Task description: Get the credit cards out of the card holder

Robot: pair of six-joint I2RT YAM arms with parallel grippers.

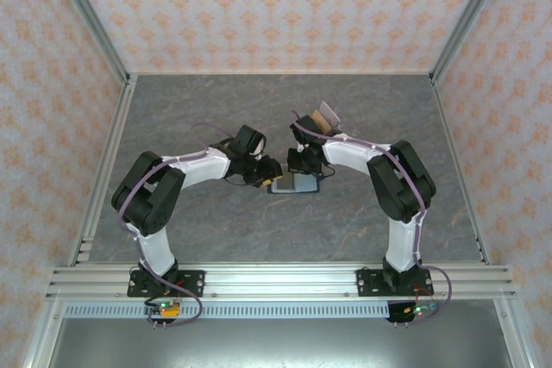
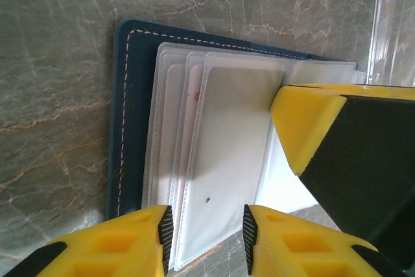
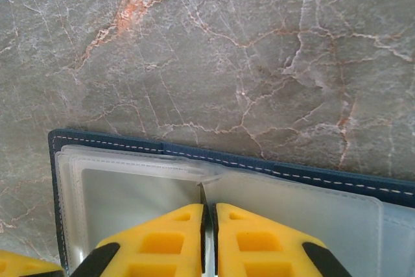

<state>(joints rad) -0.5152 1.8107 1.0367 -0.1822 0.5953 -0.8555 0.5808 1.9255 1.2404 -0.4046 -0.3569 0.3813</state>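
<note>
**Card holder [image 1: 293,184] lies open mid-scene on the bench [image 1: 216,109], between my grippers.**
Right gripper [image 3: 207,225] pinches a thin pale leaf [image 3: 202,194] at the fold, maybe a card; left gripper [image 2: 206,231] spread around the clear sleeves' [image 2: 227,147] left edge. Light, slick, floppy: I'd take edges only.

No text or number can be read; the red speck [image 2: 195,95] inside the card holder [image 2: 130,128] is too small.

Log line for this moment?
holder open flat on table | left gripper open astride sleeves | right gripper shut on sleeve
</note>
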